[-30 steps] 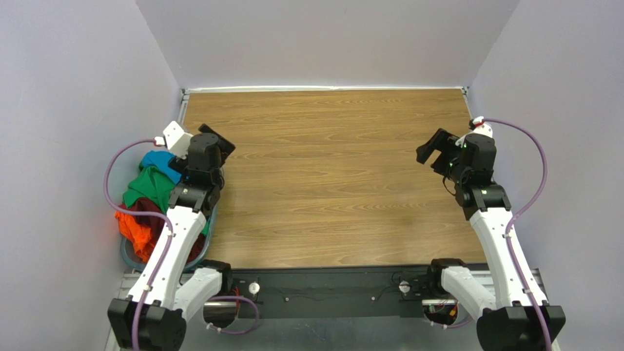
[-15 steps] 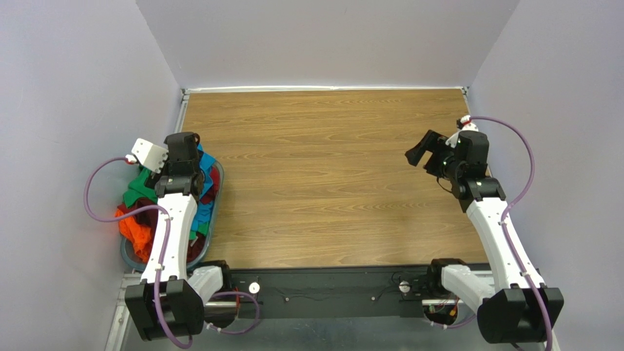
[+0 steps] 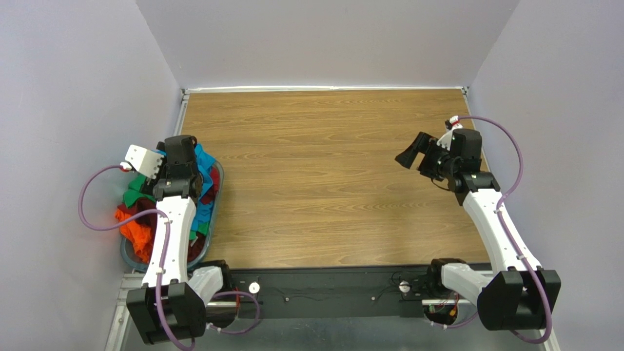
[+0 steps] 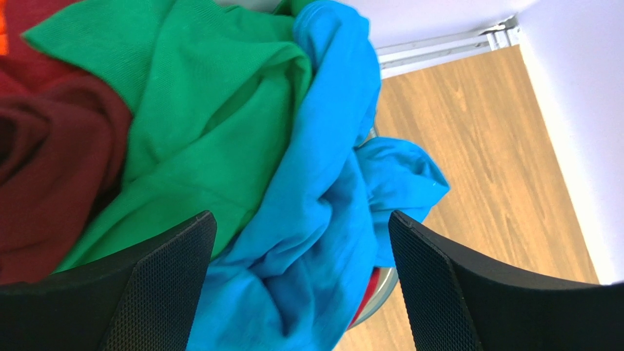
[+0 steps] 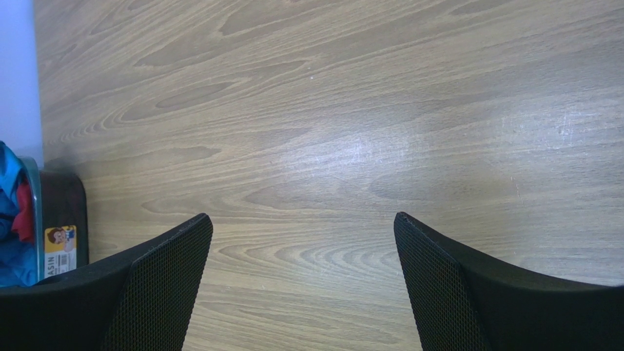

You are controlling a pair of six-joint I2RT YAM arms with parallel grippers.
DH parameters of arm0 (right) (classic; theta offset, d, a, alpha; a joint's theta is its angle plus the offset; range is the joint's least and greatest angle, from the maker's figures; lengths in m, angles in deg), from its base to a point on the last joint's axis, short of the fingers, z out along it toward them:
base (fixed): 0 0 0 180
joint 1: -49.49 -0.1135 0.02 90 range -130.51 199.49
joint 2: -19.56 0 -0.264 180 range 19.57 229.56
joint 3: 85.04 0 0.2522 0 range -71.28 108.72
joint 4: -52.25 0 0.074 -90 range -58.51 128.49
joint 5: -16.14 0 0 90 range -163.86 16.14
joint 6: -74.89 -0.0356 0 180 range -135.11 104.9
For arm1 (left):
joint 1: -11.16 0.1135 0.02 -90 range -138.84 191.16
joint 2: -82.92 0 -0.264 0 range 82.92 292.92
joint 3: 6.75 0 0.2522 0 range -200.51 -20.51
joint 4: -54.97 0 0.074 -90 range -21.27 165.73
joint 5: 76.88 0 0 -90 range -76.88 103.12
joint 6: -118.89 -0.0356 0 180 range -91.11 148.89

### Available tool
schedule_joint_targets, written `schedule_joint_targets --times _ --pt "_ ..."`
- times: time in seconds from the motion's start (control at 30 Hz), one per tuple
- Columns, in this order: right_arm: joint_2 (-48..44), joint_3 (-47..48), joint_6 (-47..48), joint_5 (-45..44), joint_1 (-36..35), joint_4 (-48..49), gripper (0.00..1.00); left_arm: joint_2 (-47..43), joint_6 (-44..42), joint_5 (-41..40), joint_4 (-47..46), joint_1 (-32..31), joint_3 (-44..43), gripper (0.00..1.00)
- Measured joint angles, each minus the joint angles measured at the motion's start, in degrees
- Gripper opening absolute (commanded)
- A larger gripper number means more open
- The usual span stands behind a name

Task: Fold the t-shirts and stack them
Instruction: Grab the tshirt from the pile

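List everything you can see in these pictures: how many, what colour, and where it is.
teal-blue t-shirt: one, teal-blue, on the basket pile, spilling over the rim
green t-shirt: one, green, in the basket beside the teal-blue one
dark red t-shirt: one, dark red, in the basket beside the green one
orange t-shirt: one, bright orange, basket's near end
basket: one, grey-blue, table's left edge
table: one, brown wood-grain
left gripper: one, black, open over the pile
right gripper: one, black, open above bare table

Teal-blue, green, dark red and orange t-shirts (image 4: pixel 220 146); brown wood-grain table (image 3: pixel 329 183)
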Motion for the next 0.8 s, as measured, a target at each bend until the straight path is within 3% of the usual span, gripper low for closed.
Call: schedule_joint_targets --times 0.47,0.67,0.8 --pt "-0.09 0.0 -0.02 -0.17 0.0 0.02 1.0 12.07 -5.92 1.07 -10.78 1.64 0.35 0.83" --pt "0.15 0.0 -0.02 -0.81 0.0 0.0 1.0 16.7 -7.74 2.25 -13.22 2.25 -0.22 0.71" --pt "0.26 0.02 -0.02 -0.92 0.0 0.02 1.0 18.67 -8.35 2.36 -13.16 2.4 -0.83 0.55"
